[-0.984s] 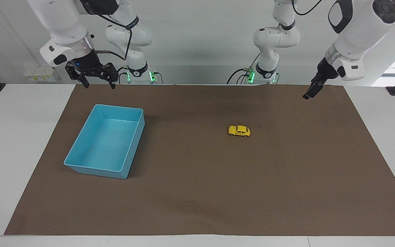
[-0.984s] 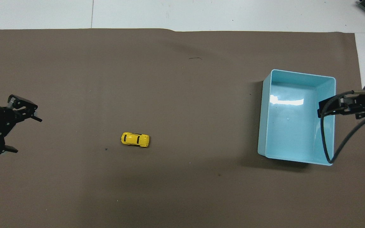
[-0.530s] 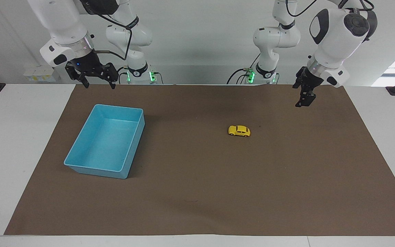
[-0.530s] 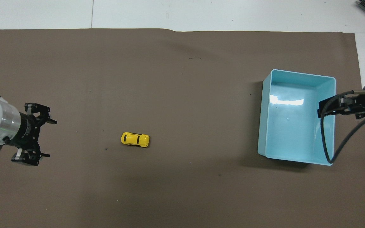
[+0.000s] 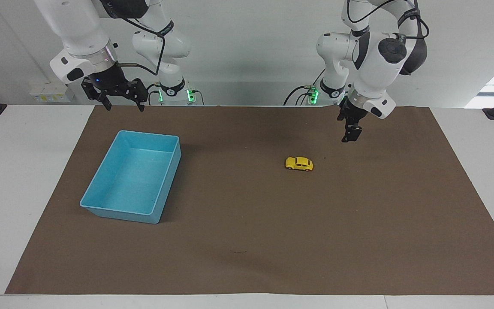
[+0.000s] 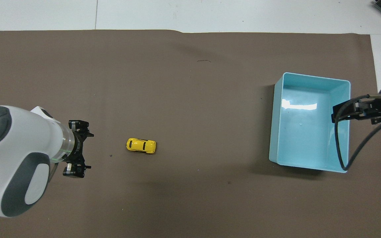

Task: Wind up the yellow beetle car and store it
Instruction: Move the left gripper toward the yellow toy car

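One yellow beetle car sits on the mat. One light blue tray. One brown mat covers one white tabletop. Two white robot arms, each with one black gripper: the left gripper and the right gripper, so two grippers in all.

One camera looks from high across the table toward both robots; another looks steeply down from above them; both share the brown mat
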Tool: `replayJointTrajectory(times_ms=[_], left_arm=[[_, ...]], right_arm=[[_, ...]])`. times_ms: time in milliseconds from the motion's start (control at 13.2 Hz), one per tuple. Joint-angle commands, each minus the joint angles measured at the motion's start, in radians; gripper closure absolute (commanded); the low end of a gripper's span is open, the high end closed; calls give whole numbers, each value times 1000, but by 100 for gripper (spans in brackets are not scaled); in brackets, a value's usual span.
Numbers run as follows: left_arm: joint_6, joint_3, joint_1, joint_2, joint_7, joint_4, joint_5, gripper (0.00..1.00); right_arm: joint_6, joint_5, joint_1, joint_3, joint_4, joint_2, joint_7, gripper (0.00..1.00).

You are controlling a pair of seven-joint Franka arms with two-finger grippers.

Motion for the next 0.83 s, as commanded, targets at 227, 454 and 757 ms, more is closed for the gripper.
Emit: replayJointTrajectory(times_ms=[227,454,757], left_arm=[[283,17,-162,105,-246,-102,-14,0],[403,17,-228,198,-284,-102,-14,0],[491,18,-227,221,-282,-111,-14,0]], right_arm=[[13,25,-16,3,-8,-9,-26,0],[13,25,-16,3,-8,-9,-26,0],[13,25,-16,3,-8,-9,-26,0]])
